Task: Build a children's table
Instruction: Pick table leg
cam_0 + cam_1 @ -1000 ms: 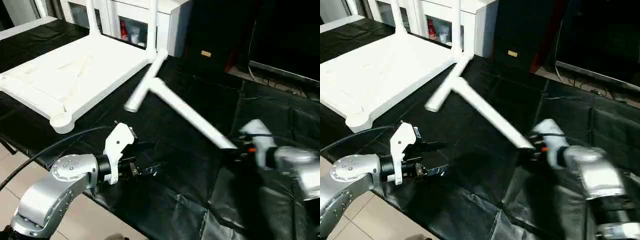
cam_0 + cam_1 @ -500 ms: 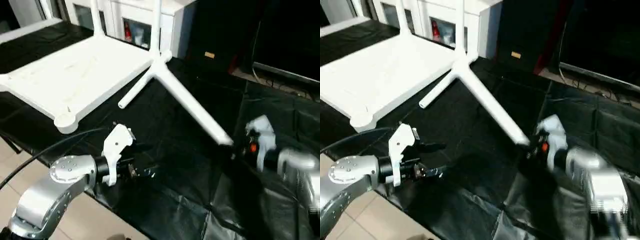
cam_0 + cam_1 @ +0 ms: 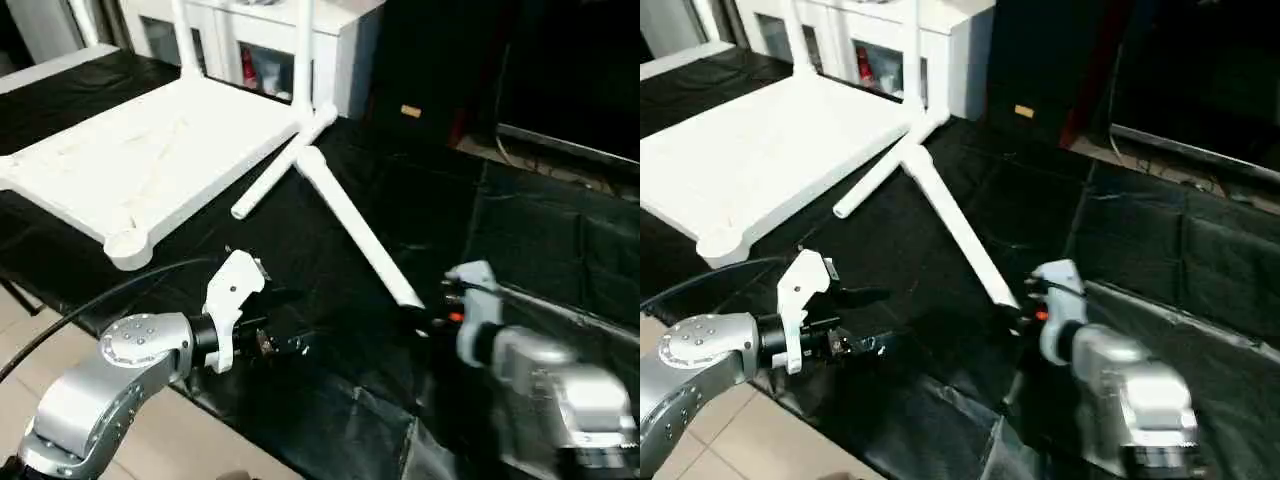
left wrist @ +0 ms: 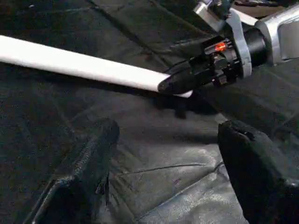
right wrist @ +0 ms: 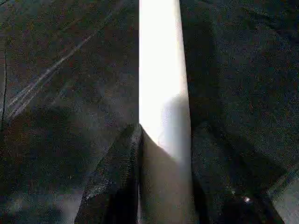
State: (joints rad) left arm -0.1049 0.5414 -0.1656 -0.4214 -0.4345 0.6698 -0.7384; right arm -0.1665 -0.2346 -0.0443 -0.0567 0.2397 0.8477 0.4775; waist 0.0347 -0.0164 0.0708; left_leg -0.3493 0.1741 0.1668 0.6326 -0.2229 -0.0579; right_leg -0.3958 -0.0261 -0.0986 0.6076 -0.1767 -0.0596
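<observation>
The white table top (image 3: 150,150) lies upside down at the far left, with two legs (image 3: 303,50) standing upright in its far corners and an open round socket (image 3: 125,243) at its near corner. A loose leg (image 3: 275,175) lies beside the top. Another leg (image 3: 355,225) slants across the black cloth, its near end held in my right gripper (image 3: 418,318), which is shut on it. From the right wrist, this leg (image 5: 161,70) runs out between the fingers. My left gripper (image 3: 875,320) hovers open near the table's front edge, empty, a short way left of the right gripper (image 4: 180,86).
A black cloth (image 3: 520,230) covers the work table, and its front edge (image 3: 300,440) runs just below my left arm, with floor beyond it. A white cabinet with glass doors (image 3: 265,65) stands behind the table top. Dark furniture (image 3: 560,70) is at the back right.
My right gripper has moved left and nearer with the leg's end, so the leg now lies steeper across the cloth. The left arm has stayed put.
</observation>
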